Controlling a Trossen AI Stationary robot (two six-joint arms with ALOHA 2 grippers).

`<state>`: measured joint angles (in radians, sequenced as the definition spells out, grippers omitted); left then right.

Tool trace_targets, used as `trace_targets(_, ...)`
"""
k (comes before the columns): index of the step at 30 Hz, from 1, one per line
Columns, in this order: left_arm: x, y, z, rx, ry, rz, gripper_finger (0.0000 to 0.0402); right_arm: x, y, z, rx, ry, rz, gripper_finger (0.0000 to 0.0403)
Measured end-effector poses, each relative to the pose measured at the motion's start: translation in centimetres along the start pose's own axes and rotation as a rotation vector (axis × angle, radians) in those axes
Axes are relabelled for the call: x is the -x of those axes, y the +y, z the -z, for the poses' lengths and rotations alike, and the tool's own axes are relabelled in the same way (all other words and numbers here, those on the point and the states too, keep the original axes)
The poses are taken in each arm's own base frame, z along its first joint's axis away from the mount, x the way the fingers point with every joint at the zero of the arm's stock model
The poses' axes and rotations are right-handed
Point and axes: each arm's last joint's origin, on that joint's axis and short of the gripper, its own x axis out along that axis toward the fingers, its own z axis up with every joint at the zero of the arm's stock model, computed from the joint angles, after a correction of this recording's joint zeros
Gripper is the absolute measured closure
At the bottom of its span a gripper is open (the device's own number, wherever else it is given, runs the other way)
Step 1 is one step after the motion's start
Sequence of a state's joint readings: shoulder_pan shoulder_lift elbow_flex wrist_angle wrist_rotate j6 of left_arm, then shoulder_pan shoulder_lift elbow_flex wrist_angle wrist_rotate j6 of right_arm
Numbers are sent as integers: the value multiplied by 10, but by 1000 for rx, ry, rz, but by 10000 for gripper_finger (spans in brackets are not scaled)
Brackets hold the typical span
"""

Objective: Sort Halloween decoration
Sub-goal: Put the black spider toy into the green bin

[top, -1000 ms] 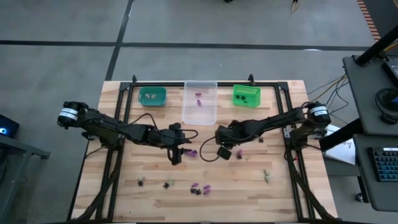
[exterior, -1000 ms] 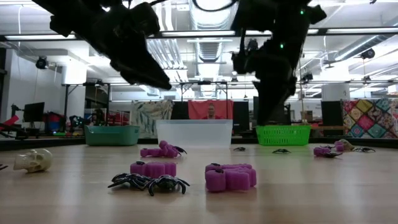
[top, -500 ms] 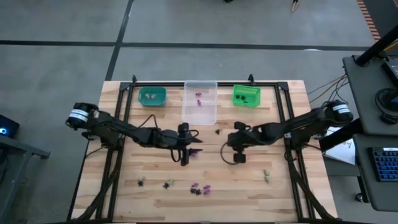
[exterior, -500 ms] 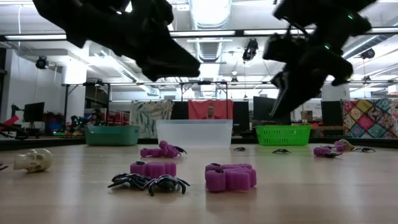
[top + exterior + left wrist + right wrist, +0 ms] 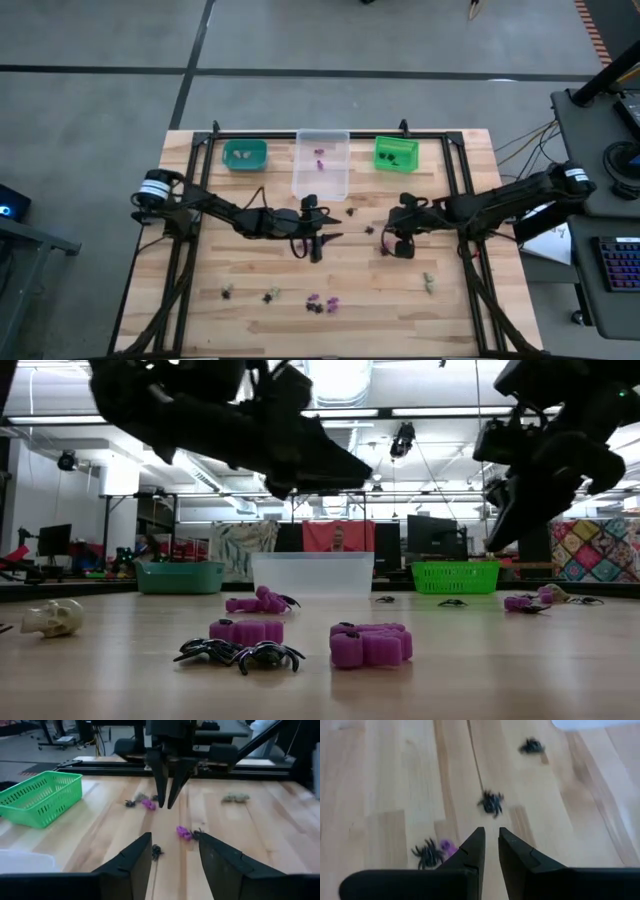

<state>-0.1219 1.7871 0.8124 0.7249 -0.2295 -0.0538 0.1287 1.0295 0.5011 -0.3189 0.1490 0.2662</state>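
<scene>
From above, we see the wooden worktop [image 5: 250,280] carrying three bins along its far edge: a teal bin [image 5: 245,154] toward the far left corner, a clear bin [image 5: 321,164] in the middle, and a green bin [image 5: 396,153] toward the far right corner. The left gripper [image 5: 316,249] hangs near the middle of the worktop, just in front of the clear bin. The right gripper [image 5: 403,245] hangs over the right half, well apart from the left one. A row of small purple and black trinkets [image 5: 322,303] lies near the front edge, and a pale trinket [image 5: 428,283] lies toward the front right corner.

From table height, a purple piece [image 5: 371,644] and a black spider [image 5: 240,653] lie closest, a pale skull [image 5: 55,618] sits at the left edge, and both arms hang clear of the wood.

Through the left wrist camera, the left arm's fingers [image 5: 131,862] stand apart with nothing between them; a tiny black spider [image 5: 157,851] and a purple trinket [image 5: 183,832] lie on the wood beyond them, and the right gripper shows opposite, its tips nearly together.

Through the right wrist camera, its fingers [image 5: 471,851] sit close together with only a narrow gap and nothing held, as far as we can tell. Black spiders [image 5: 491,802] lie on the boards ahead, one beside a purple bit [image 5: 446,846].
</scene>
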Motion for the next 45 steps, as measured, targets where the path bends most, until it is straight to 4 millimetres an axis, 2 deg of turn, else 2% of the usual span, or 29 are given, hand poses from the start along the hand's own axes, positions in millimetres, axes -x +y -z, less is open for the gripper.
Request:
trace_targets(5,-22,4,5,-30,38,-24,288,8,-2,4,-22,-2,0,360)
trace_targets(9,-34,6,14,-37,69,-35,320,6,-3,5,-16,-27,2,360)
trace_targets(18,-62,1,26,-57,92,-34,397,-15,1,5,-17,-94,-13,360)
trace_targets(24,-66,1,31,-60,108,-33,400,-35,-2,11,-76,-65,133,360)
trace_targets(30,-65,1,31,-62,118,-33,401,-52,-1,15,-73,-13,154,360)
trace_targets(39,-65,1,35,-78,157,-33,401,-77,8,0,-48,-31,118,360)
trace_targets(45,-62,2,44,-96,242,-35,401,-82,14,-14,-13,-34,73,360)
